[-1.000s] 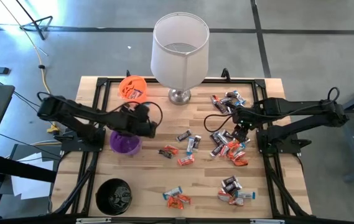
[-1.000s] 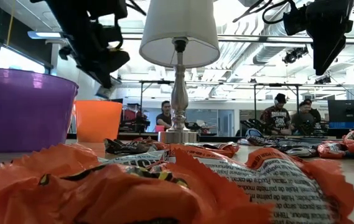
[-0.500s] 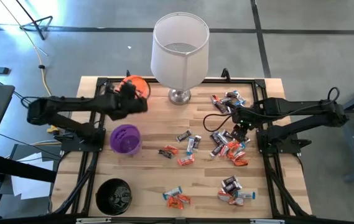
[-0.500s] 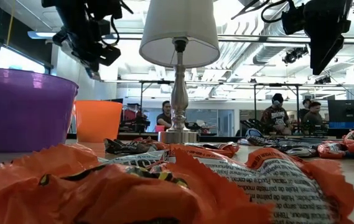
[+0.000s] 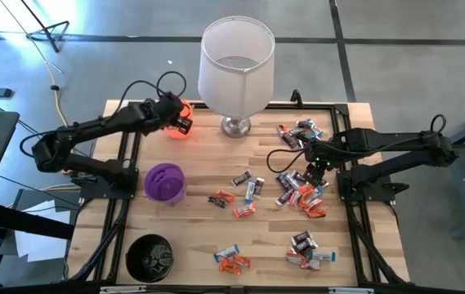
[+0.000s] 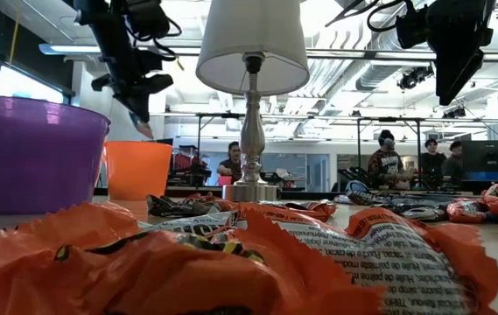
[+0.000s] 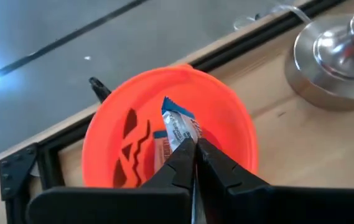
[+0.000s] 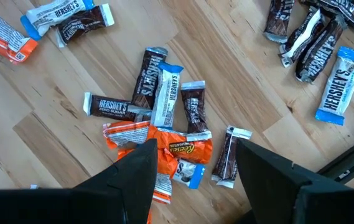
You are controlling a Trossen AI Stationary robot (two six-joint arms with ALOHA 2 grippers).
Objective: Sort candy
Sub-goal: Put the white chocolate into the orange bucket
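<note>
Left arm is stretched toward the table's far-left corner, left gripper [image 7: 194, 152] hung over the orange cup [image 5: 175, 122], close to the table edge and just beside the lamp [image 5: 236, 65]. Its jaws are clamped on a silver-blue candy [image 7: 178, 124] above the cup's mouth. Right gripper [image 8: 195, 158] is held over a candy pile [image 8: 164, 130] on the right side, jaws spread wide, nothing held. A few candies lie mid-table; purple cup [image 5: 165, 182] and black cup [image 5: 149, 257] sit on the left.
</note>
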